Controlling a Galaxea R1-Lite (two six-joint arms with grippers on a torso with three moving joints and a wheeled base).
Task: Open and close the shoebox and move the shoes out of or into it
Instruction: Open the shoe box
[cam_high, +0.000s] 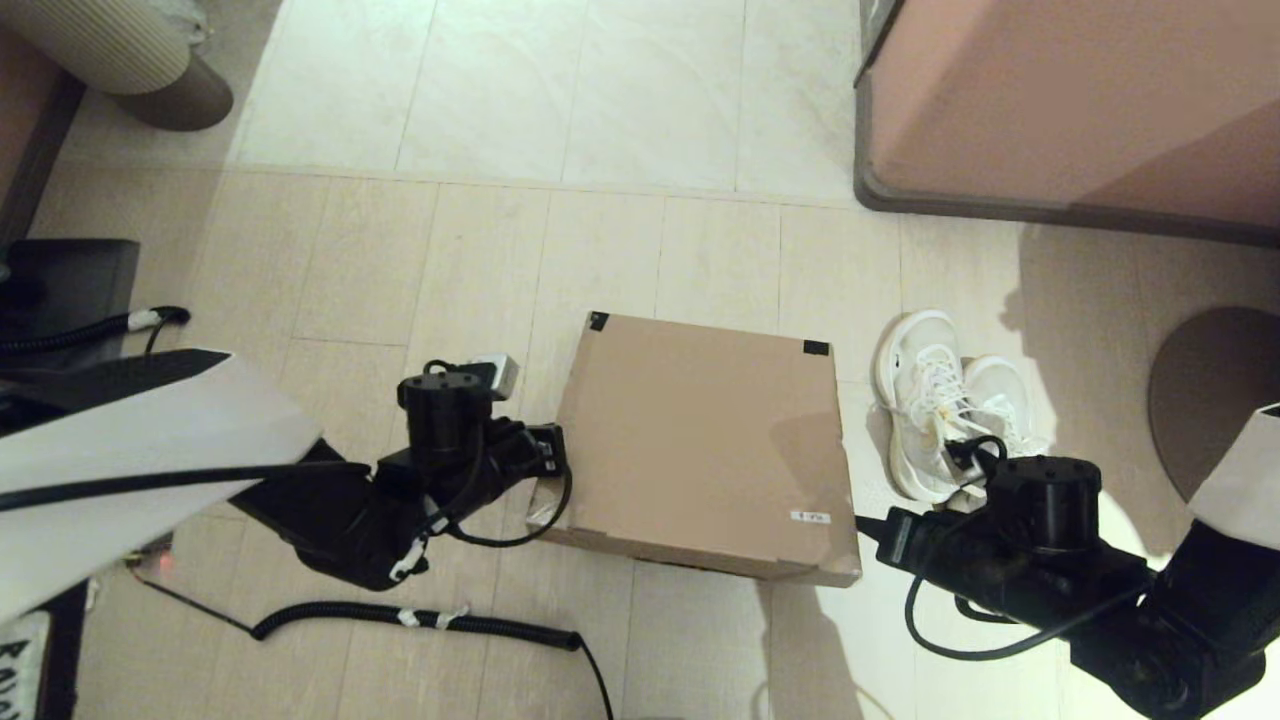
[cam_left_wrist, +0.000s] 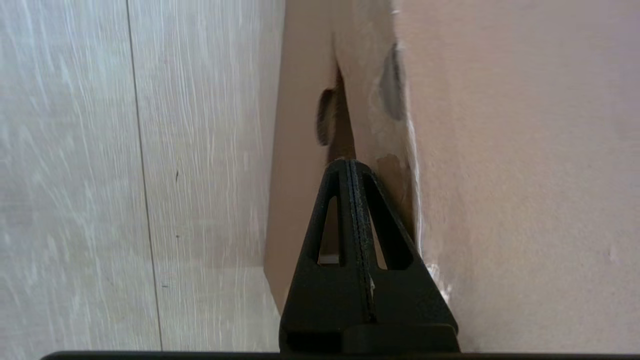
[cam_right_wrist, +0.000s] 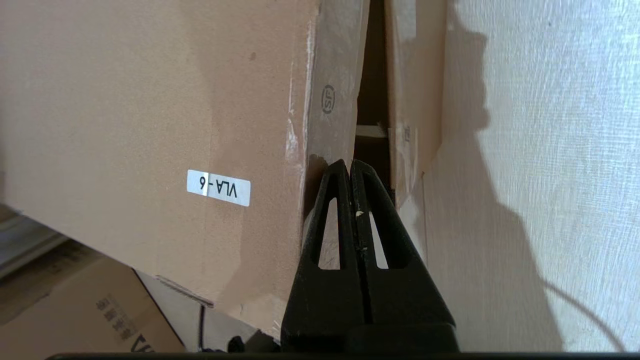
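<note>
Shoebox (cam_high: 705, 440) between closed left gripper (cam_left_wrist: 350, 167) and closed right gripper (cam_right_wrist: 349, 167), each at a lid side.

The left gripper (cam_left_wrist: 351, 167) has its two black fingers (cam_left_wrist: 330, 225) pressed flat together, tips at the gap between the shoebox (cam_left_wrist: 525, 175) lid flap and the side wall; the flap edge is frayed and pale; the brown box stands on the floor (cam_left_wrist: 140, 175), light wood-grain planks with thin seams.
</note>
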